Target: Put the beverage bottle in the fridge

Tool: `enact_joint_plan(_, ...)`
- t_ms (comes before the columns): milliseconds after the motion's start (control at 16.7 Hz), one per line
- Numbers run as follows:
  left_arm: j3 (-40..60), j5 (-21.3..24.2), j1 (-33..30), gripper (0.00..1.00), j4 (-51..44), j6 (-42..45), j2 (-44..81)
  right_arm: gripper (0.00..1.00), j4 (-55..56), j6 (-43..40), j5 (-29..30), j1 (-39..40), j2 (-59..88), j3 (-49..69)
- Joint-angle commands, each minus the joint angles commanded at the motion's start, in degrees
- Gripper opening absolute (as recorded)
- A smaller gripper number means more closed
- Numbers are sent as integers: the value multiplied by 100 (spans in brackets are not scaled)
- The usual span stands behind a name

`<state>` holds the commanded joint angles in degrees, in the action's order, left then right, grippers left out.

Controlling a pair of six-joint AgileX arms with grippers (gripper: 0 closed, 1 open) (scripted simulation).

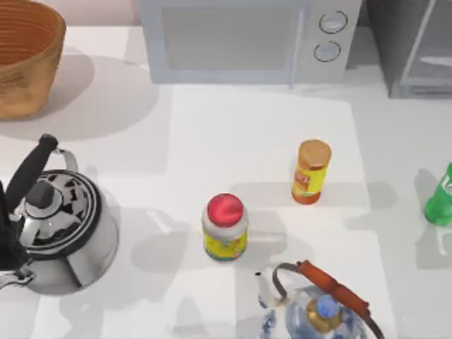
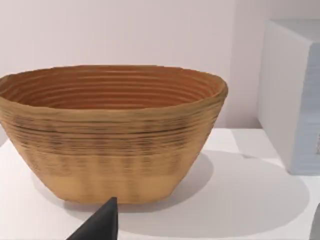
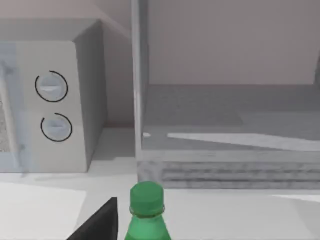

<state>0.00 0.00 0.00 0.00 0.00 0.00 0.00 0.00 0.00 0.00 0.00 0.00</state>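
The beverage bottle [image 1: 441, 198] is small and bright green and stands upright on the table at the far right edge. In the right wrist view its green cap [image 3: 146, 199] rises close in front of the camera. My right gripper [image 3: 212, 215] is open in front of the bottle, and one dark finger [image 3: 102, 222] shows beside the bottle without touching it. The fridge [image 1: 413, 49] is a dark grey cabinet at the back right, with a pale door frame [image 3: 140, 80] and a grey inside floor [image 3: 225, 115]. My left gripper [image 2: 215, 212] is open, parked at the table's left and facing the basket.
A light grey microwave [image 1: 247, 39] stands left of the fridge. An orange bottle [image 1: 311, 171], a red-lidded jar [image 1: 224, 227], a steel kettle [image 1: 60, 233] and a blue-white teapot [image 1: 318, 311] stand on the table. A woven basket [image 1: 25, 56] sits at the back left.
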Motion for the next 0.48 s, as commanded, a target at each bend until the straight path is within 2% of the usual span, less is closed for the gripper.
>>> enact_joint_plan(240, 0, 0, 0, 100, 0, 0, 0, 100, 67, -177, -187, -69, 194, 60)
enact_joint_plan(480, 0, 0, 0, 100, 0, 0, 0, 100, 439, -1001, -1157, -493, 1289, 393)
